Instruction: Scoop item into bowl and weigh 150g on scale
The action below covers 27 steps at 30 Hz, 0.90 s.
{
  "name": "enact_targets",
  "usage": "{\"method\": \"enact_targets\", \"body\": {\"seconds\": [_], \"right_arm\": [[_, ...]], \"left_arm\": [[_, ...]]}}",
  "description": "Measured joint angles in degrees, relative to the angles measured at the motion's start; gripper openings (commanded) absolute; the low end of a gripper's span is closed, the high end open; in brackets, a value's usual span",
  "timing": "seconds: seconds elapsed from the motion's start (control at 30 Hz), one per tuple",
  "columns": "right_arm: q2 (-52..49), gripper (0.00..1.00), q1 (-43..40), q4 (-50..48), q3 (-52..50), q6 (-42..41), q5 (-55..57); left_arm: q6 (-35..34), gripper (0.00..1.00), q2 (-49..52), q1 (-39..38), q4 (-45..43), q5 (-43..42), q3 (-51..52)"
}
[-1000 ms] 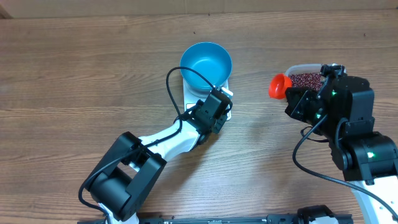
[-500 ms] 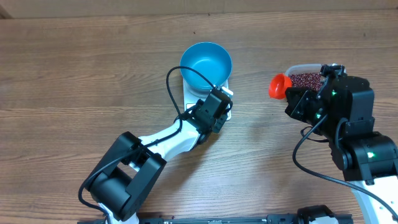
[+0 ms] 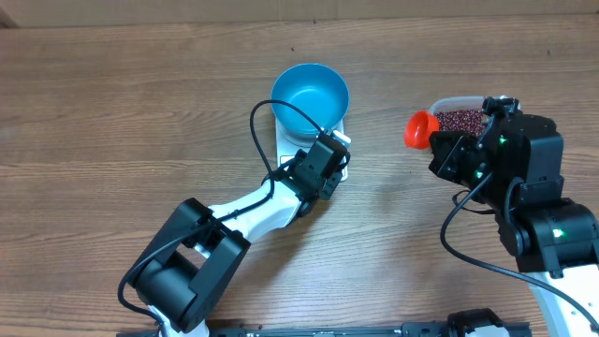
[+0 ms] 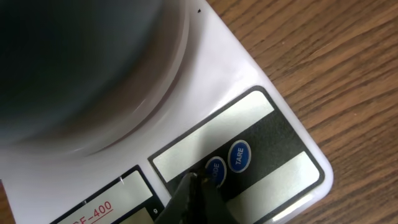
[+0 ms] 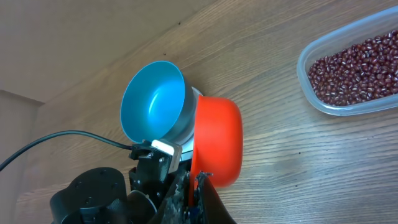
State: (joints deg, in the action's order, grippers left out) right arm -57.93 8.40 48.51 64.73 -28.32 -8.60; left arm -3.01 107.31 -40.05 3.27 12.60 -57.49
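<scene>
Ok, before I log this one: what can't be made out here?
Reading on the scale display: left wrist view, pale and blank; overhead, the left gripper covers it.
Whether the left gripper touches the button beside TARE: left wrist, its tip overlaps it.
Load in the scoop: right wrist shows only its outside; overhead too small.
The tub of beans: right wrist, cut by the right edge.

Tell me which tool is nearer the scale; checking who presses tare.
Left. The left tool is over the scale, at its buttons; the right tool holds the scoop beside the tub.
</scene>
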Motion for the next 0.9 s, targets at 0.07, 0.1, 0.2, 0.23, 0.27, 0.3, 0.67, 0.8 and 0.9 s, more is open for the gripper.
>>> {"method": "enact_targets", "body": {"seconds": [0.07, 0.1, 0.2, 0.23, 0.27, 0.3, 0.67, 0.8, 0.9], "right_arm": [[0.0, 0.04, 0.0, 0.0, 0.0, 0.0, 0.0], [0.0, 0.04, 0.0, 0.0, 0.0, 0.0, 0.0], [0.0, 0.04, 0.0, 0.0, 0.0, 0.0, 0.0], [-0.1, 0.04, 0.0, 0.0, 0.0, 0.0, 0.0], [-0.2, 0.04, 0.0, 0.0, 0.0, 0.0, 0.0], [-0.4, 0.04, 0.0, 0.0, 0.0, 0.0, 0.0], [-2.2, 0.04, 0.0, 0.0, 0.0, 0.0, -0.2], [-2.2, 0.04, 0.0, 0.0, 0.0, 0.0, -0.2], [-2.2, 0.04, 0.0, 0.0, 0.0, 0.0, -0.2]], "left_arm": [[0.0, 0.05, 0.0, 0.0, 0.1, 0.1, 0.0], [0.0, 0.04, 0.0, 0.0, 0.1, 0.1, 0.0], [0.0, 0.04, 0.0, 0.0, 0.1, 0.1, 0.0], [0.0, 0.04, 0.0, 0.0, 0.2, 0.1, 0.0], [0.0, 0.04, 0.0, 0.0, 0.1, 0.1, 0.0], [0.0, 0.04, 0.0, 0.0, 0.1, 0.1, 0.0], [0.0, 0.04, 0.0, 0.0, 0.1, 0.1, 0.0], [0.0, 0.04, 0.0, 0.2, 0.1, 0.1, 0.0], [0.0, 0.04, 0.0, 0.5, 0.1, 0.1, 0.0]]}}
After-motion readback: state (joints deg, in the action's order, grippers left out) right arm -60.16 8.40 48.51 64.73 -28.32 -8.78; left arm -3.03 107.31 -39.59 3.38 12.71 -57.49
